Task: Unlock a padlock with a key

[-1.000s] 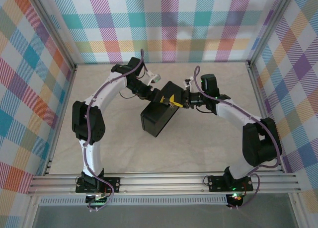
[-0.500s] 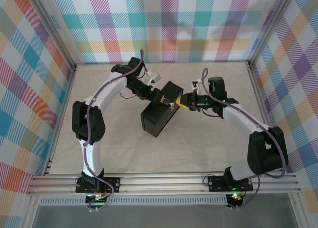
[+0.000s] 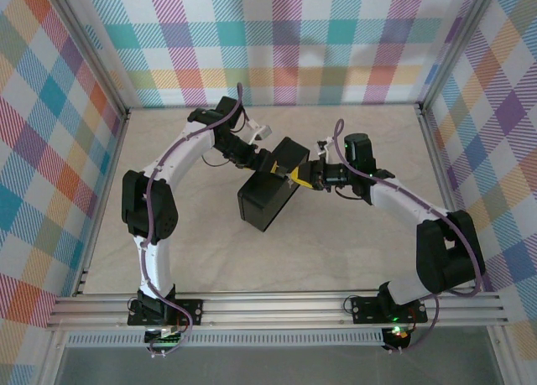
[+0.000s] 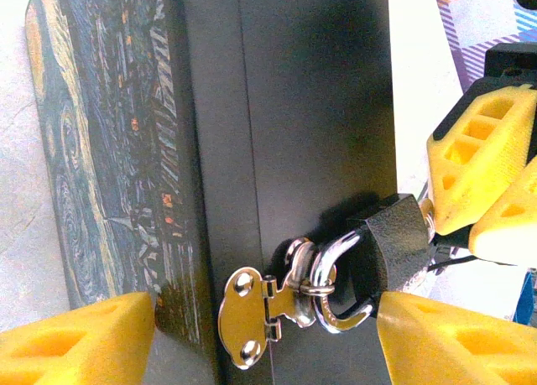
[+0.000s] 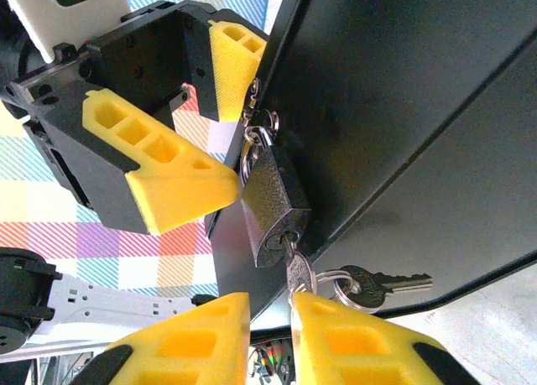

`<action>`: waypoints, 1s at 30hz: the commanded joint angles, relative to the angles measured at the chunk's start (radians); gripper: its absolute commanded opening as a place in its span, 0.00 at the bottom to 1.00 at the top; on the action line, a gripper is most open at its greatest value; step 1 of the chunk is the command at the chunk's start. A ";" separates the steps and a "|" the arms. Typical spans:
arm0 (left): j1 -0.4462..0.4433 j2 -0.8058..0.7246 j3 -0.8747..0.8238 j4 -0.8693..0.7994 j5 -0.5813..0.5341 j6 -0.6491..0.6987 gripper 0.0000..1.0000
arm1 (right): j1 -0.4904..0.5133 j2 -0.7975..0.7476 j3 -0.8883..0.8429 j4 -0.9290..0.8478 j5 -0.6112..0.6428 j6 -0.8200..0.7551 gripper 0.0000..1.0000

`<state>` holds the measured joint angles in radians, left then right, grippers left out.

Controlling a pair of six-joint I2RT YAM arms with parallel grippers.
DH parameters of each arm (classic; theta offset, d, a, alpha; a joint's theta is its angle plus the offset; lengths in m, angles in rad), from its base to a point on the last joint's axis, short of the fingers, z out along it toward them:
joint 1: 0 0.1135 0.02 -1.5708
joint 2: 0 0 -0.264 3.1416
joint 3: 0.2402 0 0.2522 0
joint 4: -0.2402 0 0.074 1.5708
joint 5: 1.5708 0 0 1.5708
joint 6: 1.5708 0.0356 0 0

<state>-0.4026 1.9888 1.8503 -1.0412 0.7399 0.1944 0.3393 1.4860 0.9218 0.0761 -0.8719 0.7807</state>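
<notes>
Seen from above, the dark box (image 3: 262,202) lies slantwise in the middle of the pale surface (image 3: 336,259). Its near end is toward the left arm's base and its far end sits between the two tools. The lock at that far end is too small to make out from there.

The right wrist view supplies it. The right tool (image 5: 270,308) reaches in from the right, its yellow fingers (image 5: 193,339) close together with a narrow gap between them. The key (image 5: 295,272) stands at the mouth of that gap, with its blade in the keyhole and its head by one fingertip. Whether the fingers actually pinch it I cannot tell. A second key (image 5: 388,282), linked to the first, lies just beside the box's dark wall.

The padlock (image 5: 270,202) hangs on the box's latch side. Its long axis runs from the shackle at the box out to the keyhole end, which points right, straight at the right tool. The key continues the same line.

The left wrist view shows what the other hides. The Starry Night lid (image 4: 101,150) is on the box's left face. The shackle (image 4: 337,242) is threaded through the silver hasp (image 4: 247,318).

Farthest back, the left tool (image 4: 267,318) stands with its jaws wide, one finger to either side of the hasp, gripping nothing.
</notes>
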 commanded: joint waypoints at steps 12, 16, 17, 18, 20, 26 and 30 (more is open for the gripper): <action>-0.007 0.003 0.021 -0.009 0.017 -0.001 0.69 | -0.005 -0.018 -0.013 -0.004 0.023 -0.012 0.24; -0.006 0.004 0.023 -0.008 0.019 -0.002 0.70 | -0.007 -0.036 -0.027 -0.012 0.032 -0.014 0.24; -0.007 0.004 0.023 -0.008 0.019 -0.002 0.70 | -0.007 -0.037 -0.029 -0.014 0.034 -0.015 0.24; -0.007 0.004 0.023 -0.008 0.019 -0.003 0.70 | -0.007 -0.038 -0.030 -0.017 0.034 -0.015 0.24; -0.007 0.004 0.023 -0.008 0.021 -0.002 0.69 | -0.007 -0.038 -0.034 -0.018 0.039 -0.017 0.24; -0.007 0.002 0.019 -0.008 0.023 0.000 0.70 | -0.006 -0.016 -0.028 0.010 0.045 -0.005 0.24; -0.007 0.002 0.018 -0.010 0.024 0.001 0.69 | -0.007 0.004 -0.012 0.042 0.033 0.013 0.21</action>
<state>-0.4026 1.9888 1.8503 -1.0416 0.7395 0.1951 0.3389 1.4731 0.8970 0.0765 -0.8272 0.7876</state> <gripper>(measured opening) 0.695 0.221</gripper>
